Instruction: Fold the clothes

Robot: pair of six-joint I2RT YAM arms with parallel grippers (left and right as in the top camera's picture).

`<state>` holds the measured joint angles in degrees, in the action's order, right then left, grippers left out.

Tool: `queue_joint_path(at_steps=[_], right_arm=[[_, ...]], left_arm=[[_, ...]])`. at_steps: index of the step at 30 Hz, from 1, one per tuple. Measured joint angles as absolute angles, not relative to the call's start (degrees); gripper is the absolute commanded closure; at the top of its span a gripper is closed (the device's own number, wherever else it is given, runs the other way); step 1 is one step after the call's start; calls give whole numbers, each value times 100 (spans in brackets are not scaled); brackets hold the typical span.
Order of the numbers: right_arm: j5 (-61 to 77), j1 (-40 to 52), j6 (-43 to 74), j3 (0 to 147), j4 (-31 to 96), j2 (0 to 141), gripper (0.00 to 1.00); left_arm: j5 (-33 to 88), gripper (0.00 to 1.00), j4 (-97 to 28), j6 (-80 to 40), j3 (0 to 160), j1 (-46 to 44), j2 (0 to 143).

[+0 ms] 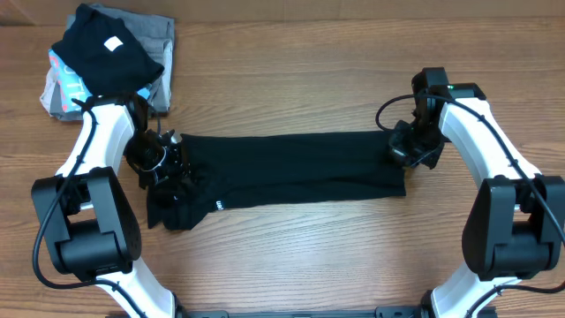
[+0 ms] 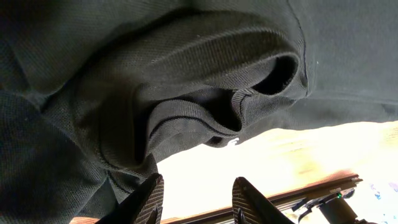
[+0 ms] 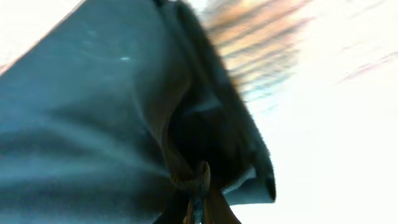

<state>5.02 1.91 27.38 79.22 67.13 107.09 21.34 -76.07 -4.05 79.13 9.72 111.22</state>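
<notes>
A wooden table (image 1: 291,35) with brown, streaked grain is seen from above; nothing of the room beyond it is shown. The black shirt (image 1: 291,168) is laid across the middle of the table as a long, flat band, bunched and wrinkled at its left end. Its fabric is soft and finely ribbed. The left gripper (image 2: 196,186) is held at this bunched end, its fingers apart with bare table between them. The right gripper (image 3: 199,182) is pressed together on the cloth at the right end. At the far left, a folded black piece (image 1: 106,53) is stacked on a grey garment (image 1: 154,31) and a light-blue garment (image 1: 64,75).
</notes>
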Motion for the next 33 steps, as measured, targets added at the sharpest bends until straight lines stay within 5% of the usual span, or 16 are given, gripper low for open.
queue_joint_path(at_steps=[13, 17, 20, 25, 28, 33], right_arm=[[255, 191, 2849, 7463, 6877, 10709, 96], [242, 191, 2869, 7461, 7148, 10709, 76], [150, 191, 2860, 7461, 7419, 10709, 34], [-78, 191, 2853, 7467, 7592, 10634, 30], [-137, 148, 2873, 7470, 7413, 10431, 14], [-3, -338, 2495, 7509, 6952, 10060, 12]], left_arm=[[2132, 60, -7607, -405, 7913, 972, 11122], [2134, 60, -7605, -405, 7913, 972, 11122], [2132, 60, -7607, -405, 7913, 972, 11122], [2132, 60, -7607, -405, 7913, 972, 11122], [2132, 60, -7607, -405, 7913, 972, 11122], [2128, 60, -7609, -405, 7913, 972, 11122]])
